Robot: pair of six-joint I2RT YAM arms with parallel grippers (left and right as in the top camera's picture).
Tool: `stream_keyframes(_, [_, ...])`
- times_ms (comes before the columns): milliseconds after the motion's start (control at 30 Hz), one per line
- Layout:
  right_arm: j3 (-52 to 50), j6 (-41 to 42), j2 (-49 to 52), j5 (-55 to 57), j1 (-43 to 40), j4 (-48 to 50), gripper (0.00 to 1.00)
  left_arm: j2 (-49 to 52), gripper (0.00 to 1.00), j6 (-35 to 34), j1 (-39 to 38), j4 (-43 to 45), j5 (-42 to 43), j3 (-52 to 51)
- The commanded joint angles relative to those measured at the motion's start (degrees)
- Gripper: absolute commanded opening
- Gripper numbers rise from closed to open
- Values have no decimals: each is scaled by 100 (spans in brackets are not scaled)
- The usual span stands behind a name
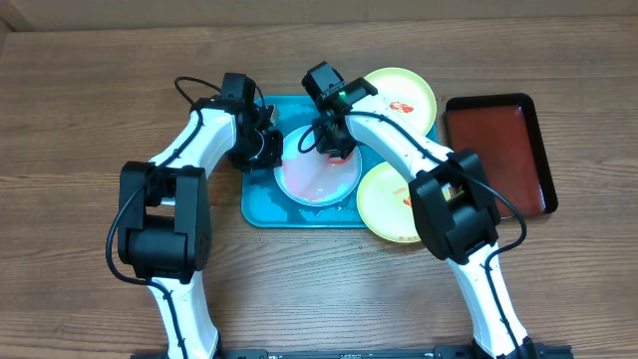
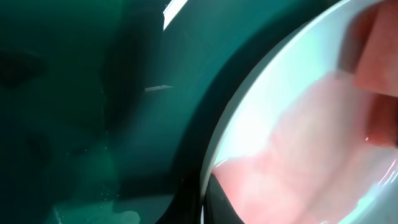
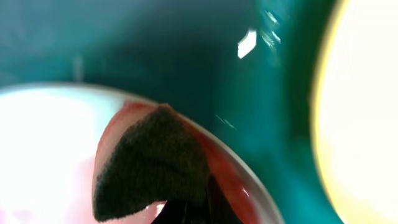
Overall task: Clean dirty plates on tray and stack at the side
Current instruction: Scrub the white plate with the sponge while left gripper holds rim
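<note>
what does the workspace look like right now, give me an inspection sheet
surface: wooden table, bare wood around the trays
job's things: teal tray at centre; pale plate on it, smeared pink; upper yellow-green plate and lower yellow-green plate at the tray's right edge, both with red smears
clutter: dark-red tray at the right, nothing on it
grippers: left gripper shut at the pale plate's left rim; right gripper shut on a sponge on that plate
cables: black cables loop along both arms, off the plates
surroundings: nothing seen
</note>
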Motion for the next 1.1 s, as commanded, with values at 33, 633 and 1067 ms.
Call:
stream_keyframes(33, [-22, -111, 538, -1698, 122, 258, 4, 118, 4, 61, 33, -57, -411, -79])
stream_keyframes(633, [-7, -715, 507, -2218, 7, -1836, 4, 118, 4, 22, 33, -7, -433, -79])
stream_keyframes(1067, [-20, 748, 208, 2079, -79, -1451, 4, 118, 4, 22, 33, 9, -433, -79])
